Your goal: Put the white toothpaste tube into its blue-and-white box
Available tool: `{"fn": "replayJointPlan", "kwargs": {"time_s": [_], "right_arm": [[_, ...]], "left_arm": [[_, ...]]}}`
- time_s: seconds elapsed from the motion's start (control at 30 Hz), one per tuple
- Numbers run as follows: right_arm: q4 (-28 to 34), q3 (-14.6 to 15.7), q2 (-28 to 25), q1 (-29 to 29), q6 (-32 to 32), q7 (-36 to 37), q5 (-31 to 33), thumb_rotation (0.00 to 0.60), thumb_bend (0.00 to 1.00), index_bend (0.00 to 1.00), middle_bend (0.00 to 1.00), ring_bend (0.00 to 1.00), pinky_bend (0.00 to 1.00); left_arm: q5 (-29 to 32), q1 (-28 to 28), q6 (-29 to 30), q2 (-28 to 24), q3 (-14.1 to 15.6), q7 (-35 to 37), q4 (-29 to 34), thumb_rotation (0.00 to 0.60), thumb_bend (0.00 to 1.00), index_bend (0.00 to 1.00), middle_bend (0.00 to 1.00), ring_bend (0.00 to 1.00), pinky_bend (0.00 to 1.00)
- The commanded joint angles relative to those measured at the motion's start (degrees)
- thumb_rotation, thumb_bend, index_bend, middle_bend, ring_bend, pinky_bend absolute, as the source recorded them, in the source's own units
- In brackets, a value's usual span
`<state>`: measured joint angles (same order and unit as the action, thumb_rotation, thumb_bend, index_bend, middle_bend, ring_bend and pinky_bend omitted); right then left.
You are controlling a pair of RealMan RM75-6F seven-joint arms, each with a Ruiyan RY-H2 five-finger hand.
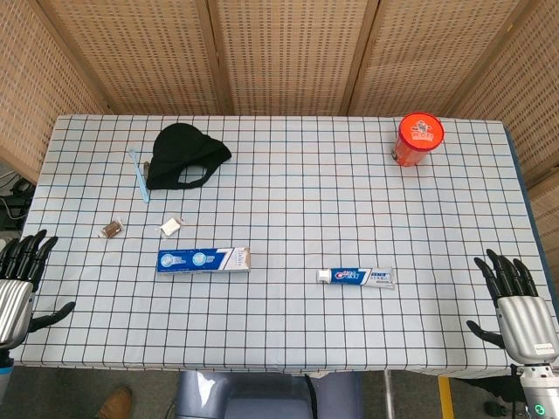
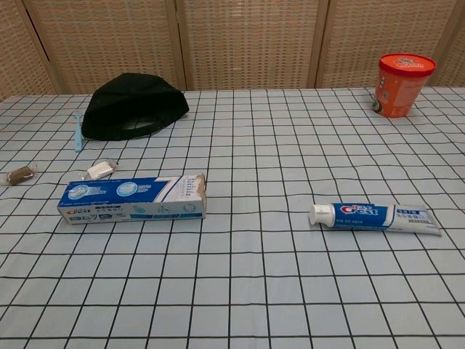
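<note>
The white toothpaste tube (image 1: 356, 277) (image 2: 374, 217) lies flat on the checked cloth right of centre, cap pointing left. Its blue-and-white box (image 1: 203, 259) (image 2: 132, 198) lies flat left of centre, its open flap end facing right toward the tube. My left hand (image 1: 21, 278) hovers at the table's near left corner, fingers spread, holding nothing. Over at the near right corner my right hand (image 1: 515, 301) is likewise spread and empty. Both hands are far from the tube and box. The chest view shows neither hand.
A black cap (image 1: 185, 155) (image 2: 133, 105) lies at the back left with a blue toothbrush (image 1: 140, 175) (image 2: 78, 131) beside it. Two small wrapped items (image 1: 111, 229) (image 1: 170, 227) lie behind the box, one of them farther left. An orange tub (image 1: 418, 139) (image 2: 403, 84) stands at the back right.
</note>
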<state>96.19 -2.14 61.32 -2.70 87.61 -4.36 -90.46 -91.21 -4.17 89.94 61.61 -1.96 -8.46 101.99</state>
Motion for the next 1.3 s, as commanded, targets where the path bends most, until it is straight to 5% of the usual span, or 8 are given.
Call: {"fn": "replayJointPlan", "kwargs": {"time_s": [0.03, 0.3, 0.47, 0.63, 1.3], "right_arm": [[-0.1, 0.0, 0.1, -0.1, -0.2, 0.0, 0.1, 0.600, 0.00, 0.00, 0.00, 0.00, 0.00], [-1.0, -0.2, 0.9, -1.7, -3.9, 2.6, 1.6, 0.600, 0.00, 0.06, 0.02, 0.00, 0.00], [-6.0, -2.9, 5.6, -9.6, -12.9, 0.5, 1.6, 0.600, 0.00, 0.21, 0.21, 0.16, 0.05], [-6.8, -3.9, 9.6, -13.6, -19.1, -3.4, 4.9, 0.600, 0.01, 0.32, 0.37, 0.31, 0.22], [-11.3, -6.8, 24.7, -21.9, -27.8, -20.0, 18.5, 0.600, 0.14, 0.38, 0.42, 0.37, 0.38]], "left_arm": [[0.1, 0.0, -0.1, 0.0, 0.0, 0.0, -0.1, 0.600, 0.00, 0.00, 0.00, 0.00, 0.00], [0.7, -0.1, -0.3, -0.5, -0.3, 0.9, 0.2, 0.600, 0.00, 0.00, 0.00, 0.00, 0.00], [2.3, -0.9, -1.9, -0.4, -1.0, 0.8, 0.3, 0.600, 0.00, 0.00, 0.00, 0.00, 0.00], [3.6, -1.4, -2.8, -0.1, -1.4, 0.2, 0.2, 0.600, 0.00, 0.00, 0.00, 0.00, 0.00], [6.9, -2.5, -5.0, 0.6, -2.3, -1.2, -0.2, 0.600, 0.00, 0.00, 0.00, 0.00, 0.00]]}}
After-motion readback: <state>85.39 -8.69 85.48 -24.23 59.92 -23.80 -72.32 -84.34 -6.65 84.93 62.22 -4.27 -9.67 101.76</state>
